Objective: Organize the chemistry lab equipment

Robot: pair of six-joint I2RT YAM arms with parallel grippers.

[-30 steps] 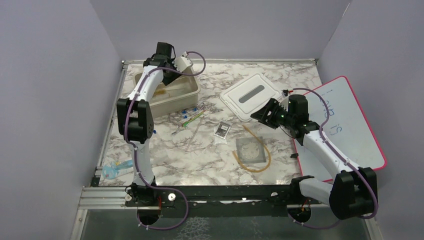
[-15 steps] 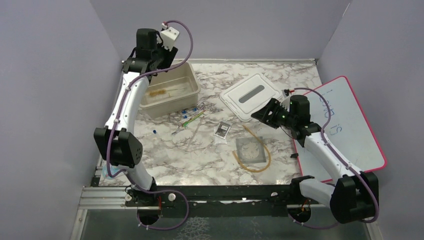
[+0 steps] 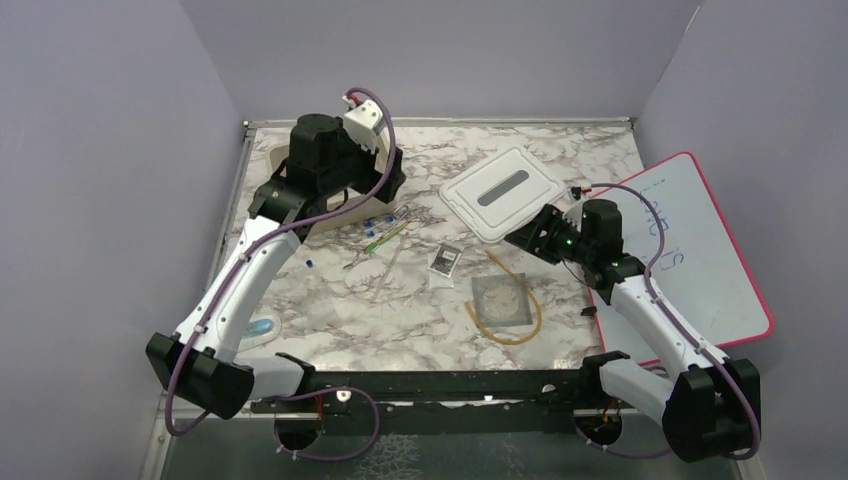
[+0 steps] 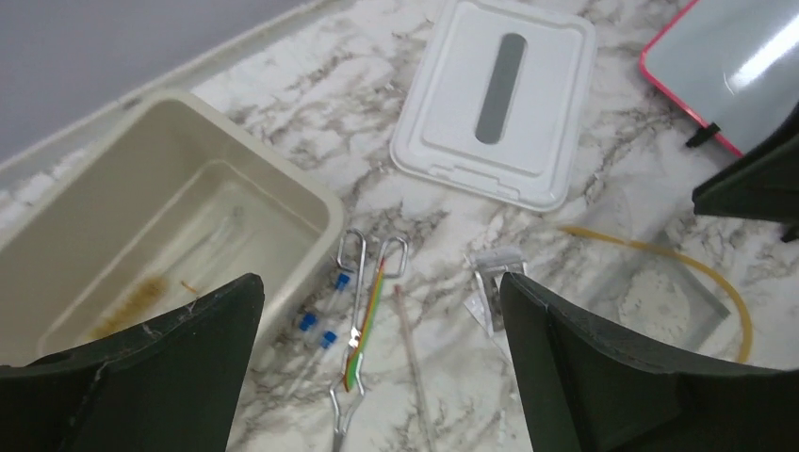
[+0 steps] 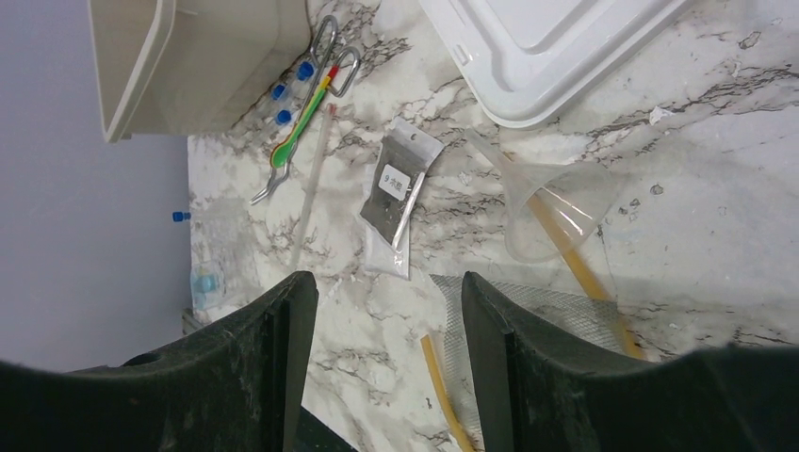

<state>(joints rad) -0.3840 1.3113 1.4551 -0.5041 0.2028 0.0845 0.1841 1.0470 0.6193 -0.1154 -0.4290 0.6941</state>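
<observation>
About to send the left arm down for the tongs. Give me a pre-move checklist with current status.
1. left gripper open and empty: ok.
2. right gripper open, empty, and away from the pick: ok.
3. bin uncovered, lid lying off to the side: ok.
4. Room in the bin: ok, its floor is mostly bare.
5. tongs lying alone: not ok. The green-handled tool lies along them, with blue pieces close beside.
</observation>
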